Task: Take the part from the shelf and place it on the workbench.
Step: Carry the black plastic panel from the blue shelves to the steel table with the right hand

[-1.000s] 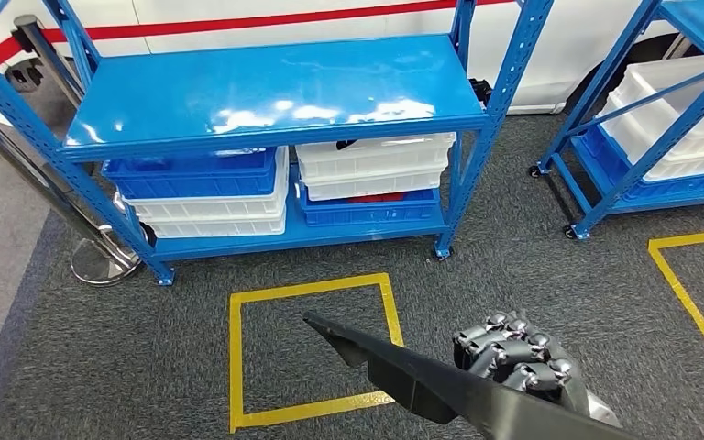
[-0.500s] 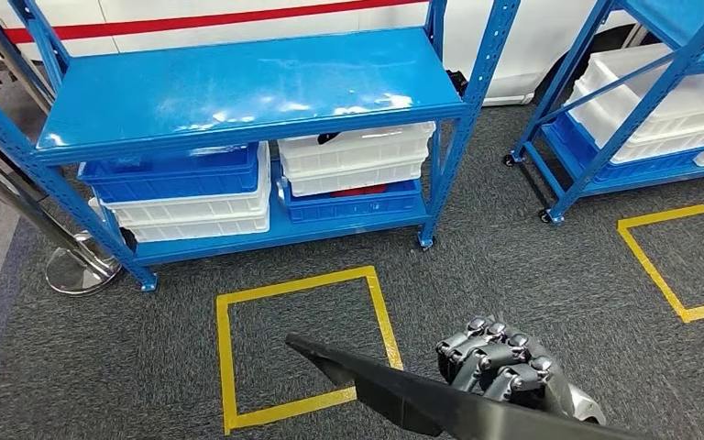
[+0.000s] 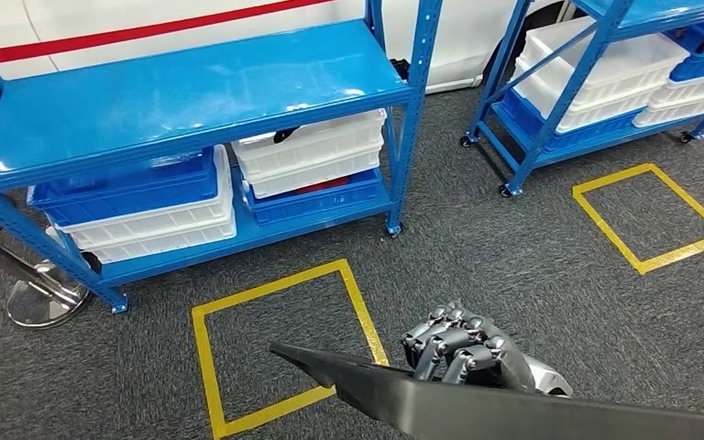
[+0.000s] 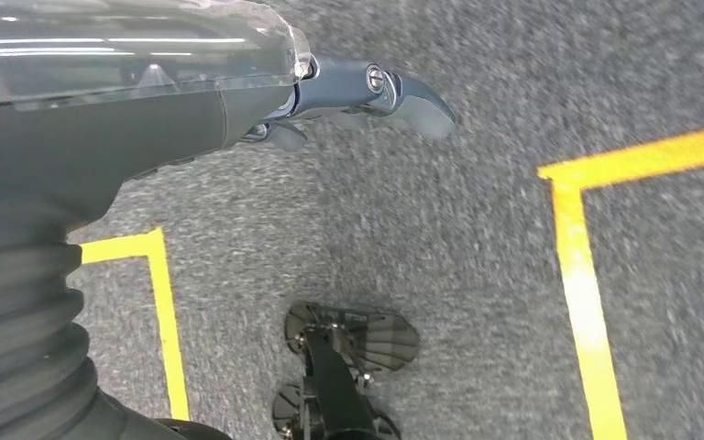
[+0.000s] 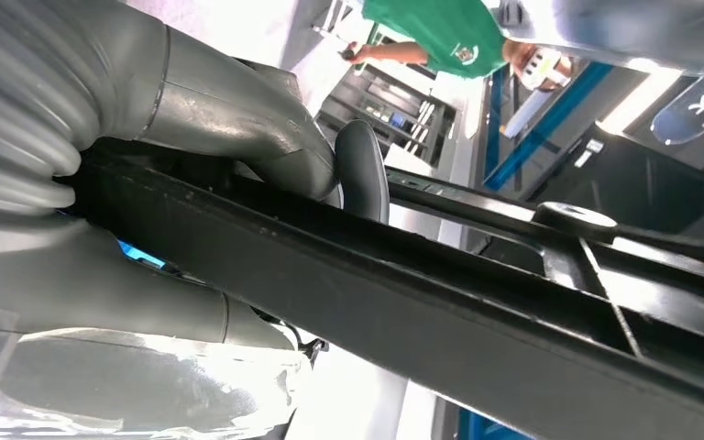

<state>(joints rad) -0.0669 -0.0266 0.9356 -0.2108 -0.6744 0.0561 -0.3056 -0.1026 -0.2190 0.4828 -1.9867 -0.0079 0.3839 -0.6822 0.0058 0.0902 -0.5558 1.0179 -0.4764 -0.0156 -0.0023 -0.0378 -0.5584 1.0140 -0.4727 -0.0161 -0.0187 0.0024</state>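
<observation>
Head view high, looking down at carpet [image 3: 532,266] — left wrist close above same carpet.

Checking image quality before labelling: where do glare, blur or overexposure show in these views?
Head view: sharp, with pale glare on the blue shelf top. Left wrist view: carpet smeared by motion blur. Right wrist view: black part dark against a blown-out bright background.

Blue shelf [image 3: 183,92] w/ stacked bins [image 3: 312,151] on grey carpet [image 3: 513,266].
</observation>
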